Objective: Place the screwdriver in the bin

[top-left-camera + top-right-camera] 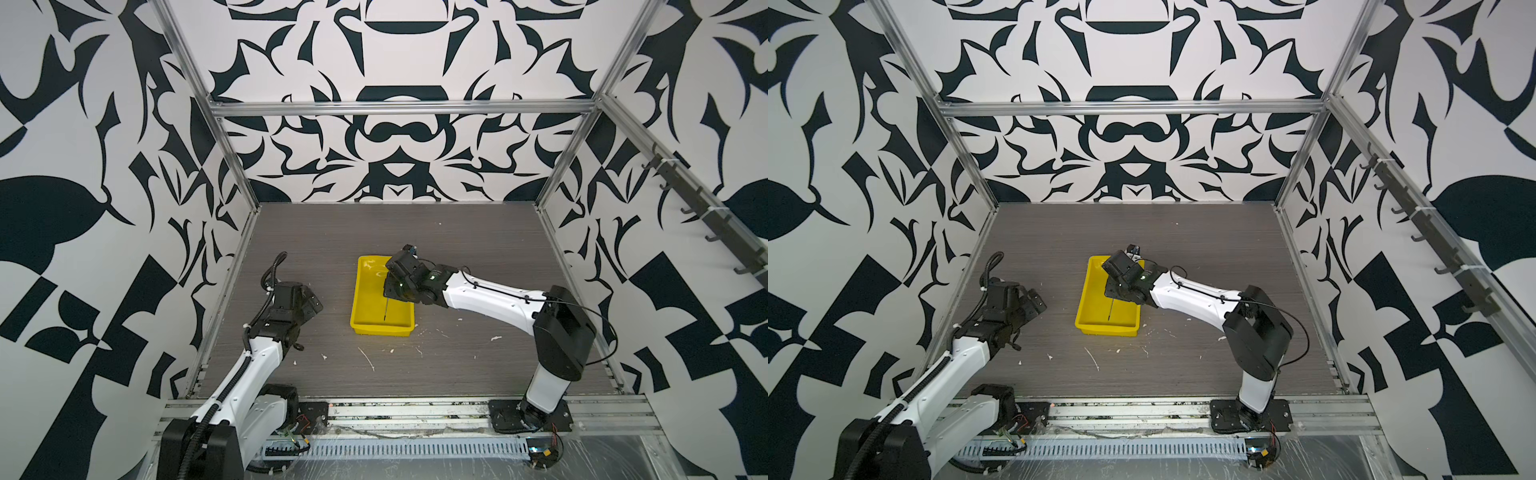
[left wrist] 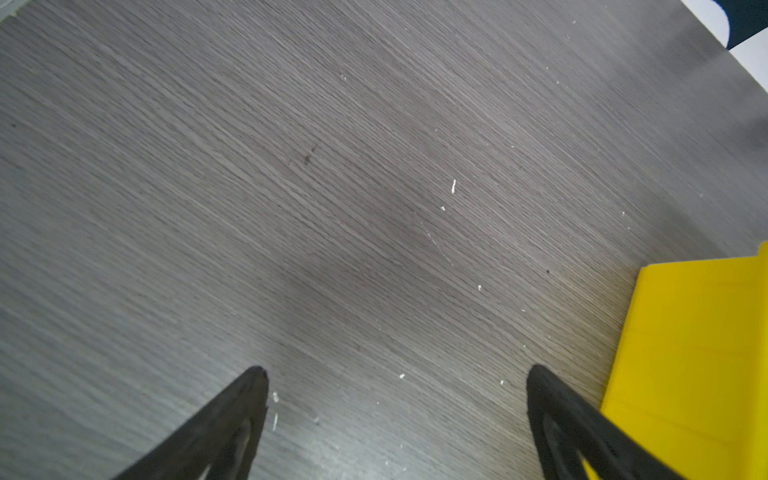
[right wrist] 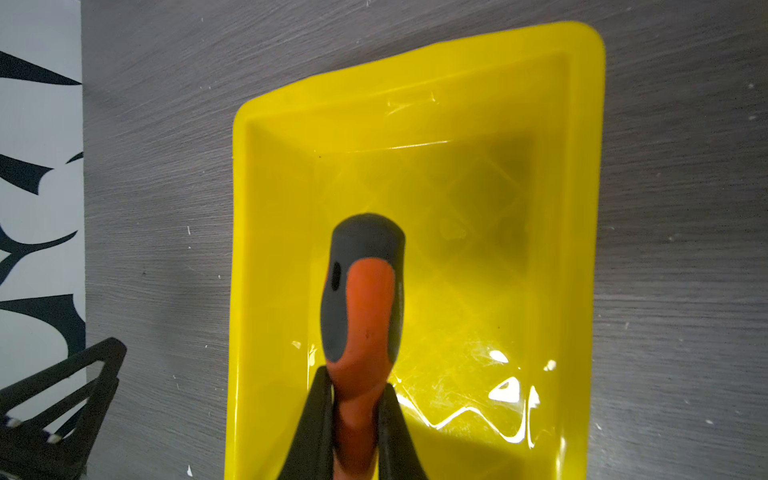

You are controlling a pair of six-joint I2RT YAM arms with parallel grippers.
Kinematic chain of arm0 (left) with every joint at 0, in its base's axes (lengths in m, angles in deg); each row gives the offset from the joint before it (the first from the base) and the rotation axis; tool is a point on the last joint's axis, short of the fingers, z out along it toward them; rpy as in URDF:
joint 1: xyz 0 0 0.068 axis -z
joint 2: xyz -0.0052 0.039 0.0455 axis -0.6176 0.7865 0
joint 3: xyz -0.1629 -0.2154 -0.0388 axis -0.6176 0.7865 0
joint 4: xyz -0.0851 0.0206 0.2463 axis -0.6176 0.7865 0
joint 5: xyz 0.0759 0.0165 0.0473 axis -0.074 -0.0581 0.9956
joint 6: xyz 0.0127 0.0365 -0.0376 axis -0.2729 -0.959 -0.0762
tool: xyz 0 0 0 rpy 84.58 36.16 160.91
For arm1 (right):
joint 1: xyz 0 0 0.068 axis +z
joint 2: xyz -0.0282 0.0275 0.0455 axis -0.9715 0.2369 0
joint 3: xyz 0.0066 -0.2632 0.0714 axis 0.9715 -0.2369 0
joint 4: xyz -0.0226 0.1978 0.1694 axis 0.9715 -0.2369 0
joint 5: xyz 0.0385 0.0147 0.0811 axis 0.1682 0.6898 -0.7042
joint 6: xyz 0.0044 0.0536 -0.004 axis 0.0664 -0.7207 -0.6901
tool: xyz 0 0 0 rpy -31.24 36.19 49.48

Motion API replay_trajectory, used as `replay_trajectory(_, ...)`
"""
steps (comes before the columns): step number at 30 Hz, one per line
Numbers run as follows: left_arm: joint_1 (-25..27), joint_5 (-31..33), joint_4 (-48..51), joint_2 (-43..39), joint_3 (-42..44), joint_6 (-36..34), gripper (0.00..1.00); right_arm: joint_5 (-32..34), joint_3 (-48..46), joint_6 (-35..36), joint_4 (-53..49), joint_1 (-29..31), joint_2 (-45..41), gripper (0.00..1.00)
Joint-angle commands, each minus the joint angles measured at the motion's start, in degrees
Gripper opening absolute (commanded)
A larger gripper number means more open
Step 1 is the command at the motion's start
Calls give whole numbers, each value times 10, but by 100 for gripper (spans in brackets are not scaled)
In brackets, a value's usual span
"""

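Over bin [image 3: 588, 166]: screwdriver [image 3: 365, 291] was held, not yet released.
right gripper [image 3: 357, 386]: clamped on orange handle neck.
left gripper [image 2: 395, 374]: jaws apart, empty, beside bin.
handling: looked light, stiff; rubbery handle likely a better hold than thin shaft.

Right hand [image 1: 390, 292] over bin [image 1: 381, 331], screwdriver shaft [image 1: 385, 311] protruding.
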Motion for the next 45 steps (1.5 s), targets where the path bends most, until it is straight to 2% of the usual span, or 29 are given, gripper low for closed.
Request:
replay_trajectory(1,-1,-1,18,-8,-17,5,100,17,19,15,-7,-7,-4,13)
replay_trajectory(4,-1,3,13,-26,-9,9,100,-10,31,15,-6,-21,10,18)
replay_trajectory(15,-1,-3,14,-9,-15,8,100,-23,41,28,-17,-38,-15,20)
replay_trajectory(24,-1,-1,14,-7,-15,10,100,7,-14,68,-23,-74,-115,20)
replay_trajectory(27,-1,-3,11,-7,-14,9,100,35,-50,100,-30,-105,-176,20)
replay_trajectory(29,-1,-7,13,-5,-15,8,100,82,-84,124,-33,-130,-222,20)
replay_trajectory(32,-1,-2,9,-3,-15,10,100,165,-141,168,-29,-159,-291,30)
replay_trajectory(34,-1,-6,11,2,-18,8,100,245,-203,233,19,-161,-337,34)
replay_trajectory(37,-1,-7,15,4,-20,8,100,327,-333,379,169,-161,-411,37)
replay_trajectory(40,-1,-4,10,2,-18,9,100,334,-466,503,338,-161,-471,40)
replay_trajectory(42,-1,-10,11,2,-18,7,100,296,-541,538,436,-161,-499,44)
replay_trajectory(43,-1,-10,11,2,-18,7,100,272,-576,551,481,-161,-508,50)
replay_trajectory(45,-1,-8,10,2,-17,8,100,240,-621,577,559,-161,-520,78)
